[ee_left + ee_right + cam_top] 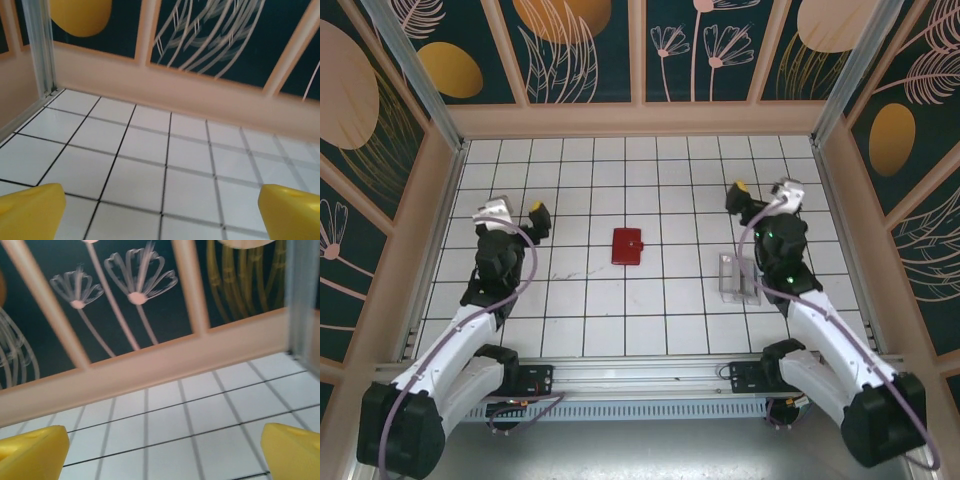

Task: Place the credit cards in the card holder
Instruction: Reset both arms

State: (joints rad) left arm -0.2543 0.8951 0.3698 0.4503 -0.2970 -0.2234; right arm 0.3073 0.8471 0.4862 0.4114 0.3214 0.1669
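Top view: card holder (627, 245) lay closed on the white tiled floor (590, 320), red face up, about mid-floor. It sat between the two arms and well apart from both. A small clasp tab showed at its right edge, and its long sides ran near to far.

Clear slotted tray (737, 278) stood right of the holder, just beside the right arm (820, 330). It was too small and glassy to read, so could not tell whether the credit cards stood in it.

Left gripper (535, 215) was over the left part of the floor, left of the holder and a little farther back, pointing toward the far wall (640, 118). In its wrist view the left gripper (161, 212) stood spread wide. Its yellow fingers (30, 212) sat in the lower corners with bare tiles between them and nothing held. A metal post (37, 50) showed in the far left corner, with dark panels of painted leaves behind the peach rail.

Right gripper (740, 195) was over the right part of the floor, beyond the tray on its far side. In its wrist view the right gripper (162, 452) was likewise spread wide, yellow fingers (32, 450) at the lower corners, empty, tiles and the flower-painted wall ahead. Both views were slightly blurred
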